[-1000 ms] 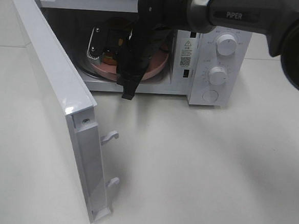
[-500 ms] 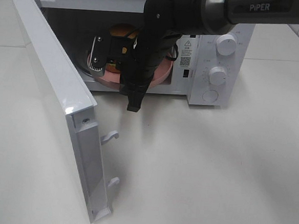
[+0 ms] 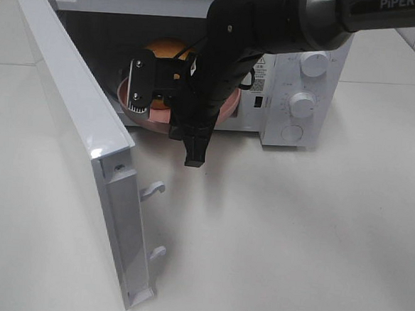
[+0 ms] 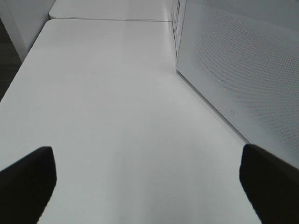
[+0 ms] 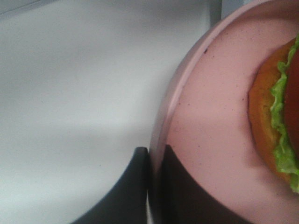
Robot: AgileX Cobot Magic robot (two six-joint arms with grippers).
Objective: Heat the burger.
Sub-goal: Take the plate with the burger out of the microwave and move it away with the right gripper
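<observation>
**Burger rides on a pinched plate**

The right gripper [image 5: 149,186] is clamped on the rim of the pink plate [image 3: 229,103]. The burger [image 3: 165,47] sits on it, upper middle of the frame, at the oven [image 3: 297,98] mouth. It looks soft and light, and could slide, so hold the plate flat. The door [image 3: 87,147] stands wide at left. The left gripper [image 4: 149,179] is spread open with nothing in it

We read "PiPER" in white letters on the dark right arm [image 3: 389,4], cut off by the frame's upper edge. The microwave [image 3: 304,98] front carries a white sticker [image 3: 258,77] with a warning triangle and a QR code; its small print is unreadable to us.
</observation>
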